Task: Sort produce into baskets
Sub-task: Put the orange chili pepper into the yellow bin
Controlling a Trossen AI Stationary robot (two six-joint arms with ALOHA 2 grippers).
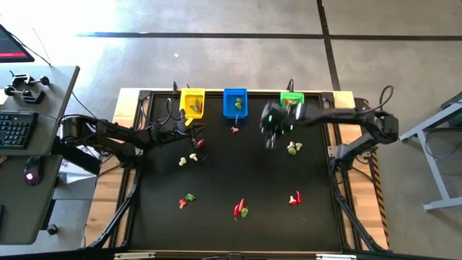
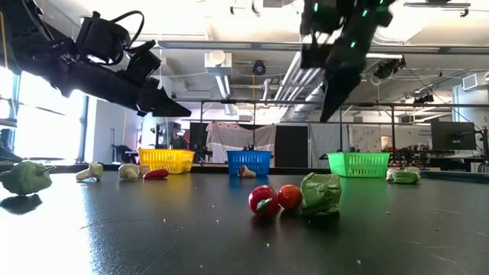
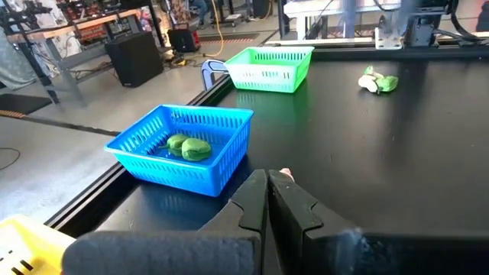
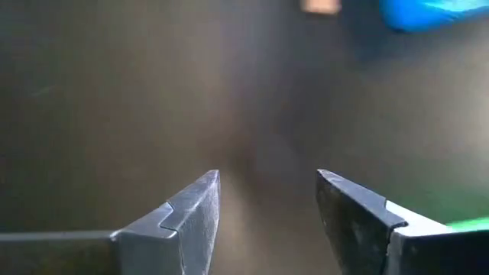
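Note:
Three baskets stand along the table's far edge: yellow [image 1: 192, 102], blue [image 1: 235, 102] and green [image 1: 291, 97]. The blue basket [image 3: 187, 145] holds two green pieces [image 3: 189, 147]. Small produce lies scattered on the black table: a red chilli [image 1: 200, 143], mushroom pieces [image 1: 189, 159], a green-and-white piece [image 1: 292, 148], and red and green pieces near the front [image 1: 240, 209]. My left gripper [image 1: 189, 123] hovers shut and empty near the yellow basket. My right gripper [image 4: 267, 183] hangs open above bare table [image 1: 271, 139], between the blue and green baskets, with nothing between its fingers.
More produce lies at the front left [image 1: 188, 198] and front right [image 1: 295, 198]. A mushroom piece [image 1: 234, 130] sits just in front of the blue basket. A desk with a keyboard [image 1: 14, 130] stands left of the table. Bare black table lies in the middle.

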